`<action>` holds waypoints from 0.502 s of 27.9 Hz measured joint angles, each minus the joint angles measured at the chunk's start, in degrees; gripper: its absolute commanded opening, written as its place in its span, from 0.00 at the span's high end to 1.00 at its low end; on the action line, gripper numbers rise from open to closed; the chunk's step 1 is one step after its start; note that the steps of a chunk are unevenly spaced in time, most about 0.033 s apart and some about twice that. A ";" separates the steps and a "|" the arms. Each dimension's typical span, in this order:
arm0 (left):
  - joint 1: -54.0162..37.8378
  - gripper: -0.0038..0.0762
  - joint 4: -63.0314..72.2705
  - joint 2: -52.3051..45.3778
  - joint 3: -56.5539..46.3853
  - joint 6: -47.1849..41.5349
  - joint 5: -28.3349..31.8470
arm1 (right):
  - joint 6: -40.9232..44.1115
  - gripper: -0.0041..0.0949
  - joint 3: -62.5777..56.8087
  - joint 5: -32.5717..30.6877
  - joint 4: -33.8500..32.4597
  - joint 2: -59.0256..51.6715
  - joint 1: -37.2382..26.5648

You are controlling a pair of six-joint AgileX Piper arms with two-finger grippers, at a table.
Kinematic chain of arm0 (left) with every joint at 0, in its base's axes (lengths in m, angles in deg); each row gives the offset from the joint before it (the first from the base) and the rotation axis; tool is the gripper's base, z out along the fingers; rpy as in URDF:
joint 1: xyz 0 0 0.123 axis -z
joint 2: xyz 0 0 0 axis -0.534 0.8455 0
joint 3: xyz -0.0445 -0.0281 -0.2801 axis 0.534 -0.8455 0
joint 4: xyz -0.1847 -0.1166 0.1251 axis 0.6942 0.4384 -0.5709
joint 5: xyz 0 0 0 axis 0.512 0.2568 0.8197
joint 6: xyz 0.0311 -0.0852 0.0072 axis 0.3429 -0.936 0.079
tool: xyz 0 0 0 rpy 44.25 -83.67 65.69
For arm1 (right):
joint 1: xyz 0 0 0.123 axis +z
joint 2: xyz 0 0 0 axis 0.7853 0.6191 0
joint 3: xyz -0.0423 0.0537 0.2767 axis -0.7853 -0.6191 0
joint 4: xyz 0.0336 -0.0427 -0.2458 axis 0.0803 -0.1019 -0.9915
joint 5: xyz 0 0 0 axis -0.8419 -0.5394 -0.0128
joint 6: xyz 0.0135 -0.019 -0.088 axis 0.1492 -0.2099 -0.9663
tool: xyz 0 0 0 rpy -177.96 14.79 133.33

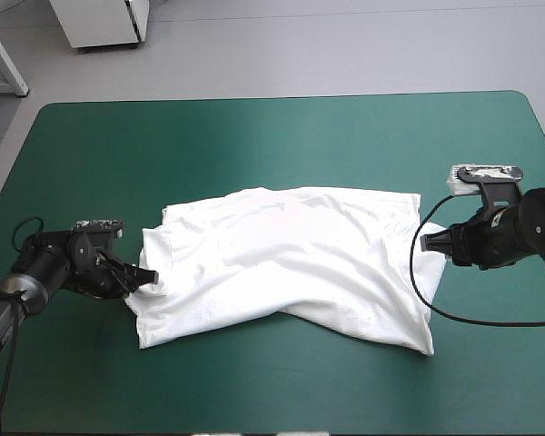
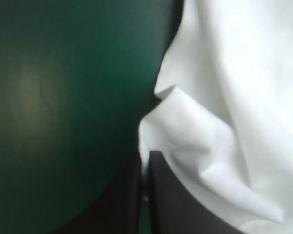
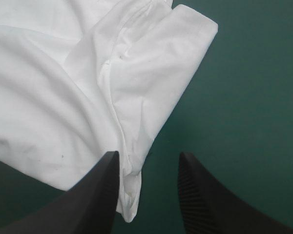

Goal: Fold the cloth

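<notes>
On the table, the T-shirt stretches left to right

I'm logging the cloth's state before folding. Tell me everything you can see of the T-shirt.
The T-shirt is white, thin-looking fabric, lying spread but wrinkled, partly doubled over, across the middle of the teal-green cover, its long side running left to right. The left gripper is shut on its left edge. At its right end a hemmed flap, probably a sleeve, lies on the cover well below the open right gripper's fingers, unclamped.
</notes>
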 measured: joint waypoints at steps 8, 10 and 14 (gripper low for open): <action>6.70 0.98 2.63 -2.70 5.81 1.92 -0.70 | 0.00 0.58 0.13 0.00 0.00 0.00 0.00; 9.61 0.98 4.41 -2.59 5.86 2.32 -0.31 | 0.00 0.59 0.13 0.00 0.00 0.00 0.00; 15.86 0.98 6.58 0.13 5.86 2.50 1.39 | 0.00 0.59 0.13 0.00 0.00 0.00 0.00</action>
